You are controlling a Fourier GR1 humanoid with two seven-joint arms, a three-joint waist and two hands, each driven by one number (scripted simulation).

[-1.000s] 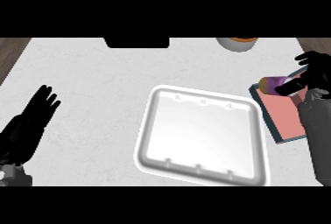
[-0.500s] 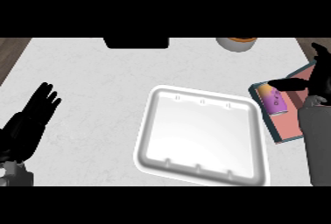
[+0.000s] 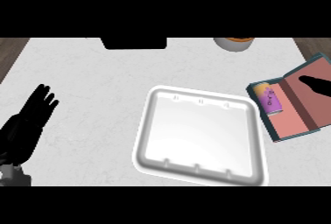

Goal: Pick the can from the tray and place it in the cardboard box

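Note:
The purple and yellow can (image 3: 269, 98) lies on its side inside the cardboard box (image 3: 304, 113), against the box's left wall. The box has a salmon floor and dark teal walls and stands right of the white tray (image 3: 200, 135). Nothing lies in the tray. Of my right hand (image 3: 317, 84) only a black fingertip part shows at the right edge, over the box and apart from the can. My left hand (image 3: 29, 124) rests open at the left edge, fingers straight and pointing up.
A black object (image 3: 134, 43) sits at the counter's far edge, left of centre. A white cup with orange content (image 3: 234, 43) stands at the far edge to the right. Bare counter (image 3: 97, 83) spreads between my left hand and the tray.
My right hand let go of the can, which now lies in the box, and drew back to the right, nearly out of view. The left hand stayed put.

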